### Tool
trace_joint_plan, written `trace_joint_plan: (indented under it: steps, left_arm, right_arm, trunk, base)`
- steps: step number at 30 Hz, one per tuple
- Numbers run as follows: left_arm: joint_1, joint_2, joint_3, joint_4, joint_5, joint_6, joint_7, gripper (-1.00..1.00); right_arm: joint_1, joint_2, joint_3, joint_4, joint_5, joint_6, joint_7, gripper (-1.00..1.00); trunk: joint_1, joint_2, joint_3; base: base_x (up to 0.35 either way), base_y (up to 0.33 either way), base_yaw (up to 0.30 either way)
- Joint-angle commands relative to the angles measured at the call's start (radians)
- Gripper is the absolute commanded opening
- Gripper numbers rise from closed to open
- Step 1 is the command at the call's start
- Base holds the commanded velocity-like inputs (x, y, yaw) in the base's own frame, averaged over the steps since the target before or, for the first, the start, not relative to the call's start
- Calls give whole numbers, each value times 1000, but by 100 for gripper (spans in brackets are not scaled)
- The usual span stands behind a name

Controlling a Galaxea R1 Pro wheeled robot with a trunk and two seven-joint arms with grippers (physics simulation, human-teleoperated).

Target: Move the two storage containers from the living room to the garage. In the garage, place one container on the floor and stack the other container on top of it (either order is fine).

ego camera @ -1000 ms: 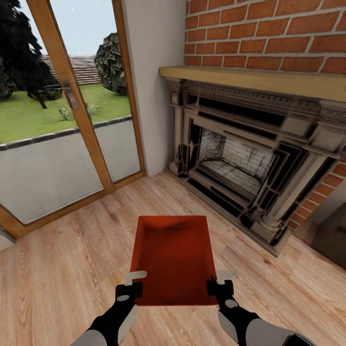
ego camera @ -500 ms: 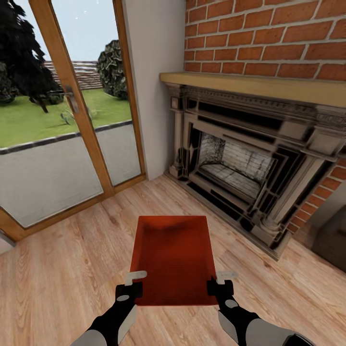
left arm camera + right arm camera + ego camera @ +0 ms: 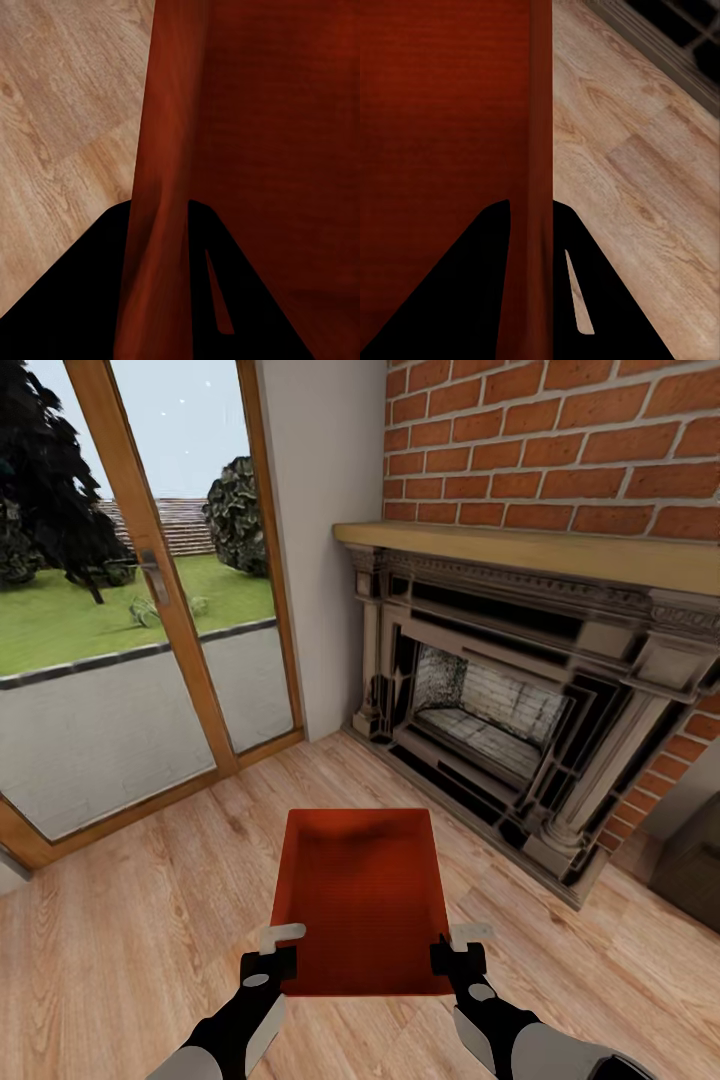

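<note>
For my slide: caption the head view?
Both grippers, left and right, hold an orange-red storage container near a brick fireplace.

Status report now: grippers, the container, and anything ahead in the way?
Left gripper shut on storage container left wall; right gripper shut on right wall. Container held level above wood floor. Fireplace ahead right, glass door ahead left.

Orange-red storage container (image 3: 362, 900) with fine ribbing, light wood-plank floor (image 3: 130, 920), red-brick fireplace (image 3: 520, 690)
</note>
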State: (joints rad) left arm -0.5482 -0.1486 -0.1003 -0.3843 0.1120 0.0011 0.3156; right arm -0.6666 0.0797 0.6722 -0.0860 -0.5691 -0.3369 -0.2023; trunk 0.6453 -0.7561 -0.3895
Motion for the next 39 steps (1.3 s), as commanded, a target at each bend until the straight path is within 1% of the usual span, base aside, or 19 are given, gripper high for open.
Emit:
trace_joint_plan:
  steps: [1,39]
  left_arm:
    - [-1,0,-4,-2,5,0,7,-100]
    - [-1,0,-5,-2,5,0,7,-100]
  right_arm:
    - [-1,0,17,5,-31,-10,0,-100]
    - [-1,0,17,5,-31,-10,0,-100]
  trunk:
    - [0,-1,1]
    - [0,-1,62]
  base:
    - [0,0,0]
    - [0,0,0]
